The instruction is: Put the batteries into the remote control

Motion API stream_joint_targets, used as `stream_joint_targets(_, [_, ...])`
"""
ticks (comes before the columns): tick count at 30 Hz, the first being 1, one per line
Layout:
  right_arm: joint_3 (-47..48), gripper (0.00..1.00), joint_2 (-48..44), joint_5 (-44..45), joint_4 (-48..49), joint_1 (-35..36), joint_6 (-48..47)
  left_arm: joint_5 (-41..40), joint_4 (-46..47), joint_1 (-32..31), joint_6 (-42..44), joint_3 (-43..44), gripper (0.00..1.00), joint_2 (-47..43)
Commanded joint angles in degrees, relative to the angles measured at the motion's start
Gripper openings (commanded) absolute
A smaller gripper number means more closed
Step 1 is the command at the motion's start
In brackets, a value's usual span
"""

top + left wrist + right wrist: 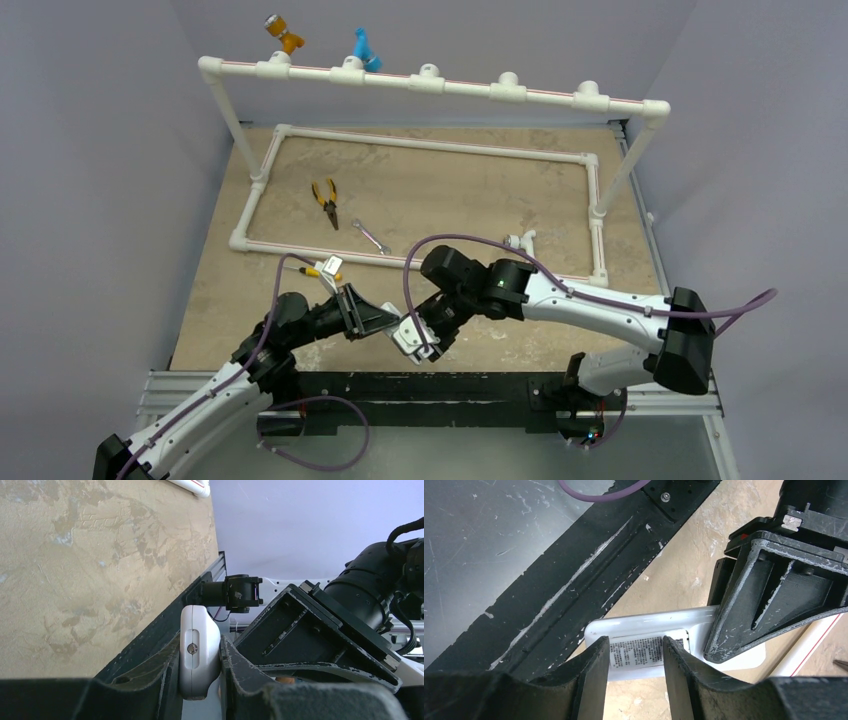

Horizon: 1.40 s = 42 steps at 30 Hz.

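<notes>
Clamping the remote control (199, 630) edge-on, the left gripper (199, 646) has both fingers pressed against the handset's flat faces, above the near edge of the table (450, 190) by the black base rail (574, 587). The left wrist view shows only the narrow white side and one small screw, and the handset's lower end runs out of sight between the fingers.

The right gripper (634, 645) stands with its jaws apart over the back of the handset, and a grey printed label (636, 655) shows in the gap. That label sits on a panel with a rounded outline that passes under one finger (684, 672). Whether the fingertips touch the panel cannot be told. The print is too blurred to read, and the panel hides whatever lies in the recess beneath it. The left gripper's black body covers part of the handset's far end.

From above, the two grippers mask nearly all of the handset, leaving a small white patch.

Farther back on the table, inside and beside a white pipe frame (430, 145), lie yellow-handled pliers (325, 200), a silver wrench (372, 237) and a screwdriver (325, 270) that is partly hidden by the left arm.
</notes>
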Motion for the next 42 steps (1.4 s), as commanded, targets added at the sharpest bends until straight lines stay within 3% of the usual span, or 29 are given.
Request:
stream_joint_targets(1, [3.56,0.42,2.2,1.01,-0.97,-0.12,-1.37,3.35,7.88,-0.4,-1.8,1.12,0.0,-0.82])
stream_joint_targets(32, [4.22,0.46,3.07,-0.72,-7.46,-0.15,-1.05,2.95,8.1,-0.4,-1.86,0.9,0.0,-0.54])
stream_joint_targets(42, [4.86,0.55,2.53,-1.35,-7.93,-0.15,-0.51,2.99,8.45,-0.41,-1.86,0.82,0.0,-0.2])
